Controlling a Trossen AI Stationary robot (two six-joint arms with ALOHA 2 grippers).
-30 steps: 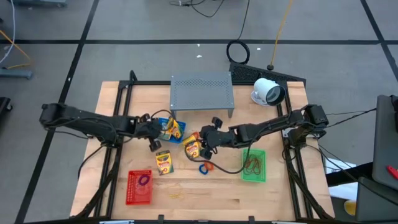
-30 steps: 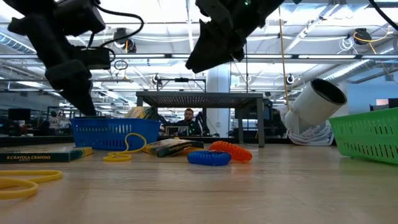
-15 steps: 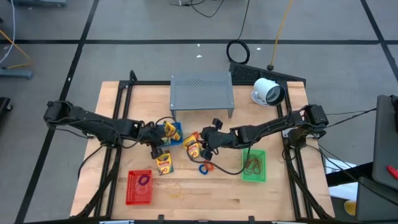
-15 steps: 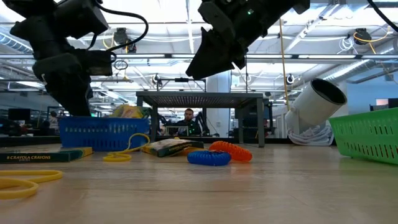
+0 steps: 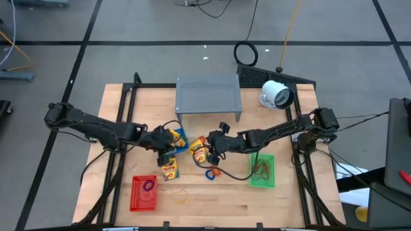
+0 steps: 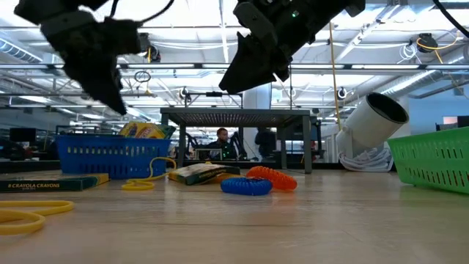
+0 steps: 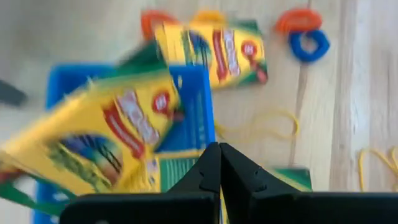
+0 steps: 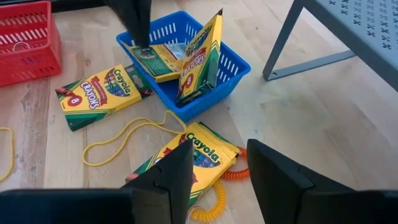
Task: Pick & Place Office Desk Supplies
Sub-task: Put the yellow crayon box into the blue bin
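Bright overhead light, blurred left-wrist view

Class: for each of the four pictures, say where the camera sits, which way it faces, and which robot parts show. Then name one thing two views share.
High view: overhead, looking straight down; both arms, blue basket.
Low view: table height, looking level across; arms overhead, coil bands.
Left wrist view: on left arm, over the basket; left gripper, jaws shut.
Right wrist view: on right arm; right gripper, jaws open, over a crayon pack.
Shared: blue basket appears in all.
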